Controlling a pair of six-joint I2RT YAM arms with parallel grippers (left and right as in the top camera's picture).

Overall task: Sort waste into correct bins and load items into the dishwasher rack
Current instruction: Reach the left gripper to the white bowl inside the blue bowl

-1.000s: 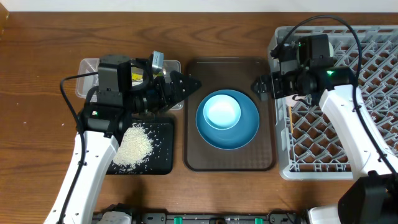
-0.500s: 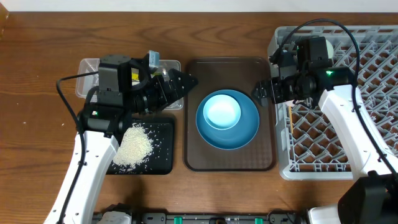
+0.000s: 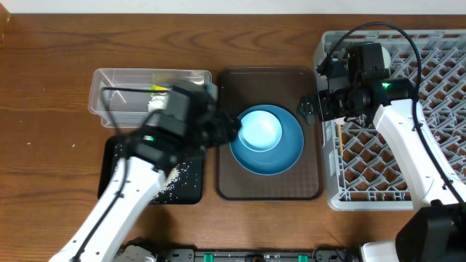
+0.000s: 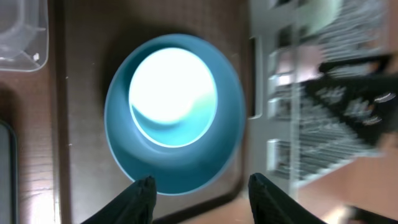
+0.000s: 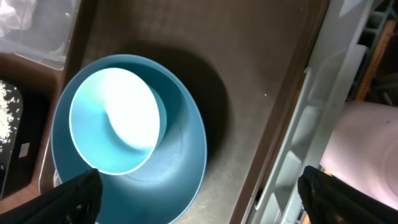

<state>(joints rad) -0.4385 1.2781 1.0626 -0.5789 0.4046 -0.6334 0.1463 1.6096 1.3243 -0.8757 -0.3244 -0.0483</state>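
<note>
The blue plate (image 3: pixel 280 156) lies on the brown serving tray (image 3: pixel 269 185) with the small pale-blue bowl (image 3: pixel 261 129) standing in it. My left gripper (image 3: pixel 228 129) is open and empty at the plate's left edge; in the left wrist view its fingers (image 4: pixel 205 190) straddle the plate's near rim (image 4: pixel 180 180). My right gripper (image 3: pixel 309 108) is open and empty above the tray's right edge, beside the grey rack (image 3: pixel 408 109). The clear tub (image 3: pixel 116 91) holds the yellow-green wrapper (image 3: pixel 156 89) and a white tissue (image 5: pixel 15 15). Rice grains (image 3: pixel 178 171) lie on the black tray (image 3: pixel 191 191), partly hidden by my left arm.
Chopsticks (image 3: pixel 339 142) lie in the rack's left edge. A pale pink cup (image 5: pixel 367 146) sits in the rack in the right wrist view. A blurred mint-green bowl (image 4: pixel 323 12) shows in the rack in the left wrist view. Bare wooden table (image 3: pixel 44 109) lies to the left.
My left arm has swung quickly to the right, from over the clear tub to the blue plate's left edge, and is blurred. The right arm has hardly moved.
</note>
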